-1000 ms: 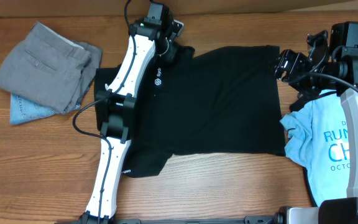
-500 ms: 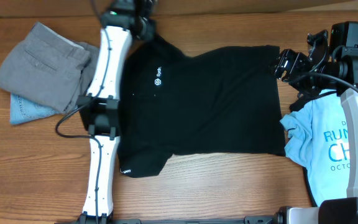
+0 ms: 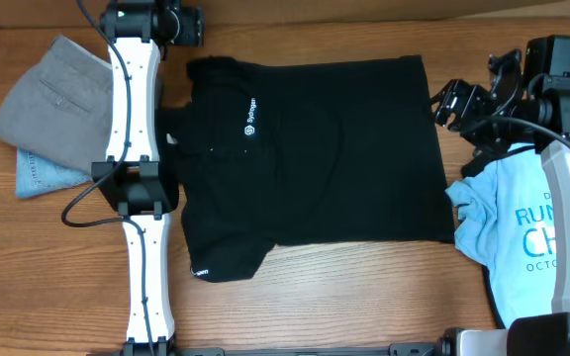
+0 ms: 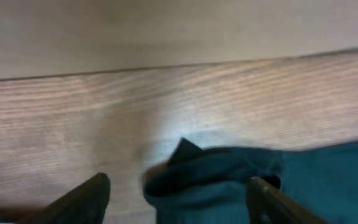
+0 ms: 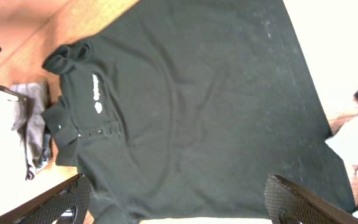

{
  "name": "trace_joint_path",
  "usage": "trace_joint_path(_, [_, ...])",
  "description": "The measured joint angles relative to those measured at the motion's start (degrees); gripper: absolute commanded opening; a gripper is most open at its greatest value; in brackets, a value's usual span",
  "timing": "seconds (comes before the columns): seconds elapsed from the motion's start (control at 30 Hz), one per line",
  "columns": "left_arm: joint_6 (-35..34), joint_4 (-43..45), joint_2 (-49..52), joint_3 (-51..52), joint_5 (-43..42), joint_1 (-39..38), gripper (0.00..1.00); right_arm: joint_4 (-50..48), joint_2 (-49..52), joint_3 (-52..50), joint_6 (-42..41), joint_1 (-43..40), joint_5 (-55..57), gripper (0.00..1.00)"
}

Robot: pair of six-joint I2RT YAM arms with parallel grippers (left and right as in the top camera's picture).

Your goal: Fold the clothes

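The clothes are chiefly a black short-sleeved T-shirt [image 3: 334, 158], spread flat across the middle of the table with its white chest logo [image 3: 250, 114] facing up. My left gripper [image 3: 191, 27] stands open at the shirt's far left corner. In the left wrist view a bunched black sleeve edge [image 4: 216, 180] lies on the wood between the spread fingers [image 4: 89, 193], which do not pinch it. My right gripper [image 3: 450, 99] hovers open beside the shirt's right edge. In the right wrist view the whole T-shirt [image 5: 191, 106] shows beyond the wide-apart fingertips [image 5: 67, 199].
Folded grey trousers [image 3: 67, 99] lie at the far left on a light blue denim piece [image 3: 38, 176]. A light blue printed T-shirt [image 3: 527, 242] lies crumpled at the right, under the right arm. The left arm [image 3: 137, 198] runs along the shirt's left side.
My left gripper has dragged the shirt's far shoulder up and to the left, then opened and let it go. The shirt now lies flatter. The right arm has barely moved.
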State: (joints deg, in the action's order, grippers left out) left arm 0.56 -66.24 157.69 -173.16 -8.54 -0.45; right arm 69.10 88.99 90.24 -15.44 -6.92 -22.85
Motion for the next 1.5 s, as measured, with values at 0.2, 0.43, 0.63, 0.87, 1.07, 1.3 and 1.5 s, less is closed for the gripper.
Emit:
trace_joint_path(0.2, [1.20, -7.06, -1.22, -4.42, 3.13, -0.31, 0.78, 0.96, 0.00, -3.32, -3.98, -0.09, 4.76, 0.95])
trace_joint_path(0.43, [4.22, -18.27, -12.90, -4.50, 8.85, -0.31, 0.82, 0.79, 0.00, -10.56, -8.83, -0.35, 7.85, 0.82])
trace_joint_path(0.63, [4.28, -27.74, -26.56, -6.21, 10.58, -0.31, 0.82, -3.26, 0.00, -22.80, -13.29, -0.61, 8.50, 0.70])
trace_joint_path(0.87, [3.67, -30.34, -35.58, -5.62, 10.97, -0.31, 0.86, -10.27, 0.07, -36.92, -17.53, -3.32, 8.83, 0.68])
trace_joint_path(1.07, [3.32, -30.45, -44.06, 1.86, 10.97, -0.31, 0.87, -15.93, 0.11, -42.69, -19.58, -10.80, 9.60, 0.60])
trace_joint_path(1.3, [1.20, -30.49, -57.77, 18.99, 10.99, -0.31, 0.89, -20.94, 0.11, -45.48, -20.31, -13.81, 9.86, 0.57])
trace_joint_path(1.5, [-2.19, -30.64, -62.49, 32.20, 10.95, -0.31, 0.91, -24.09, -0.55, -47.98, -20.57, -13.81, 9.60, 0.50])
